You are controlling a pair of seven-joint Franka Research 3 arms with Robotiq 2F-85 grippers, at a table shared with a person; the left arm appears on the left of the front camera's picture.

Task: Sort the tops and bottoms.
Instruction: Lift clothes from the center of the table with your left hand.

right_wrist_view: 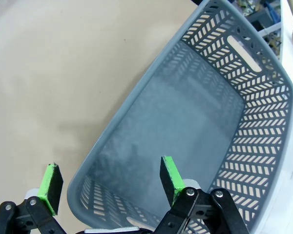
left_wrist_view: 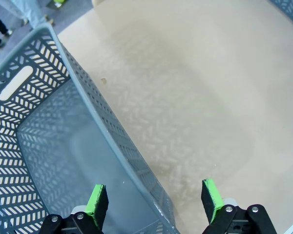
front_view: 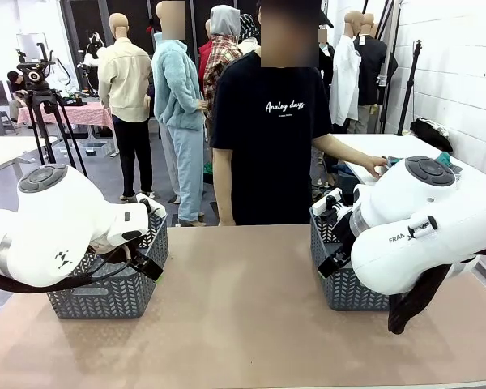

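Note:
Two grey slotted baskets stand on the tan table (front_view: pixel 243 316), both with nothing in them. My left gripper (left_wrist_view: pixel 154 195) hangs open astride the right-hand rim of the left basket (left_wrist_view: pixel 88 83), one green pad over the inside and one over the table. My right gripper (right_wrist_view: pixel 110 175) is open the same way over the wall of the right basket (right_wrist_view: pixel 136 92). In the front view the left gripper (front_view: pixel 146 263) and right gripper (front_view: pixel 336 259) sit at the left basket (front_view: pixel 105 296) and right basket (front_view: pixel 348 292). A bit of teal-green cloth (front_view: pixel 445 159), perhaps one of the tops, peeks from behind my right arm. The bottoms are out of view.
A person in a black tee (front_view: pixel 267 138) stands at the far edge and reaches a hand (front_view: pixel 378 167) to a white side table (front_view: pixel 364 146) at the right. Bare tabletop lies between the baskets.

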